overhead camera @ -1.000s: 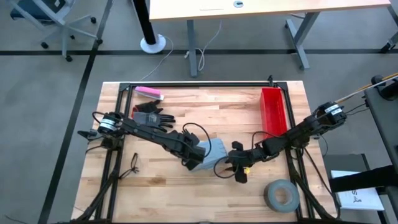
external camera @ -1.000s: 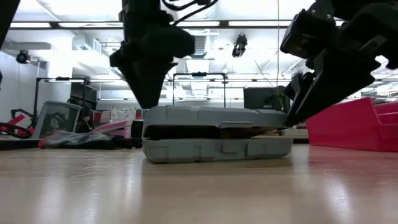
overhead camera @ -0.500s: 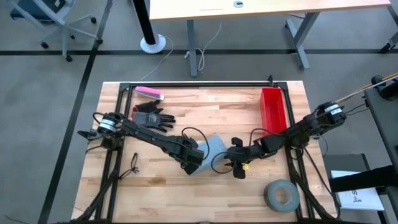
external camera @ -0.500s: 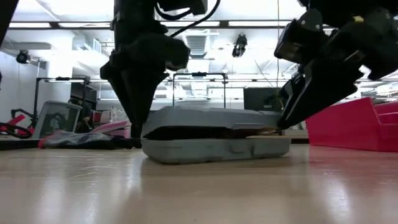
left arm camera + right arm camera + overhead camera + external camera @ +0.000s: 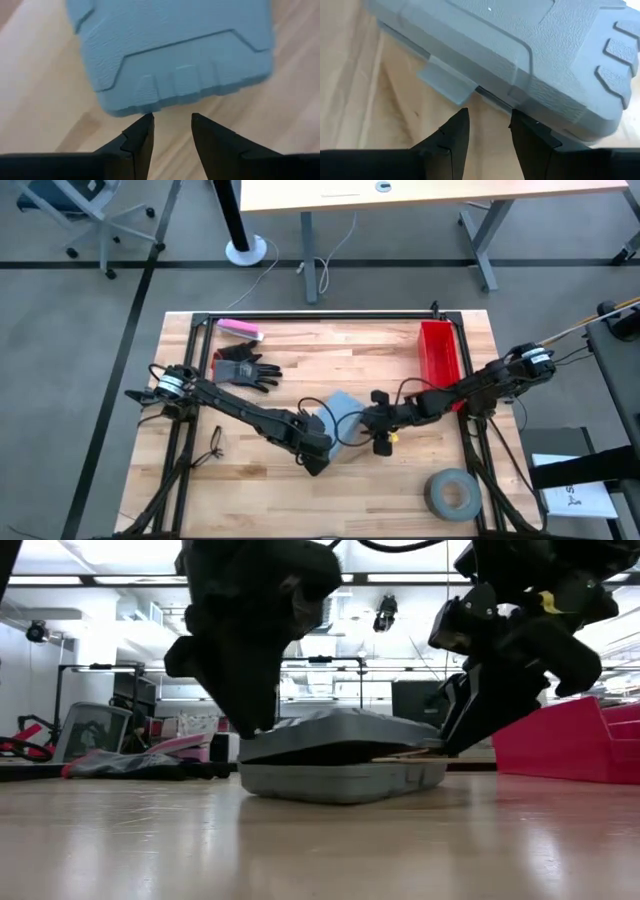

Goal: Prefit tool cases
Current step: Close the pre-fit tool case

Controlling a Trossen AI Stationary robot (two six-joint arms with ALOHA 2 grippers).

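The tool case (image 5: 338,418) lies flat near the middle of the counter (image 5: 300,480), to the left of the red bin (image 5: 440,355), its lid nearly down on its base but with a dark gap showing along the front edge in the low view, so the halves are judged not yet pressed home. The left pincer (image 5: 171,125) sits at one short edge of the case, on the side away from the red bin, fingers parted a little and holding nothing, their tips just short of the case's rim. The right pincer (image 5: 487,120) is at the adjoining long side, nearer the bin, also slightly parted and empty, pointing at the seam beside a pale latch tab (image 5: 445,80) that stands out unfastened. As a judgement, the case is placed and roughly closed; pressing the halves together and seating the latch remains. A black glove (image 5: 245,367) and a grey tape roll (image 5: 452,493) lie apart from the case, untouched.
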